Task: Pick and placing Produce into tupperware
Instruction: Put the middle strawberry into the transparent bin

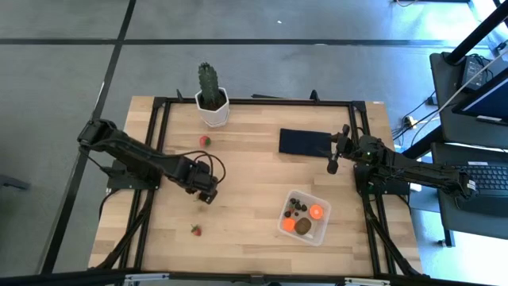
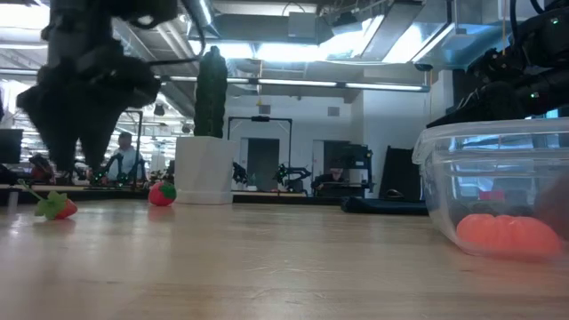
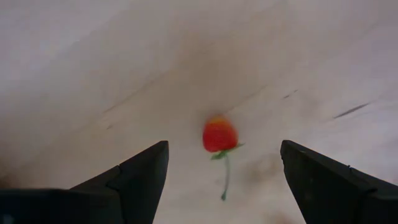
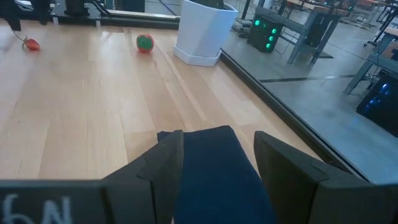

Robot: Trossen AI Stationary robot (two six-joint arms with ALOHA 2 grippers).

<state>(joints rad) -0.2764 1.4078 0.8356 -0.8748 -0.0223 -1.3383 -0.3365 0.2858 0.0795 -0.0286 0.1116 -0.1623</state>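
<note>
My left gripper (image 1: 204,195) (image 3: 224,152) is open and points down over a small red strawberry (image 3: 219,135) (image 1: 195,230) with a green stem. The berry lies on the wooden table (image 1: 246,183) below and between the fingers, apart from them; in the low view the gripper (image 2: 67,164) hangs just above it (image 2: 58,208). A second strawberry (image 1: 205,141) (image 2: 162,193) lies near the cactus pot. The clear tupperware (image 1: 319,231) (image 2: 498,169) stands near the table's near right corner, holding orange balls (image 1: 316,211), a brown oval (image 1: 303,226) and dark berries (image 1: 294,205). My right gripper (image 1: 334,156) (image 4: 217,152) waits open over the flat black rectangle (image 4: 214,177).
A green cactus in a white pot (image 1: 212,99) (image 2: 204,164) stands at the table's far edge. The flat black rectangle (image 1: 303,141) lies a little right of centre. A black frame (image 1: 159,143) runs along the table's edges. Bare wood lies between the strawberry and the tupperware.
</note>
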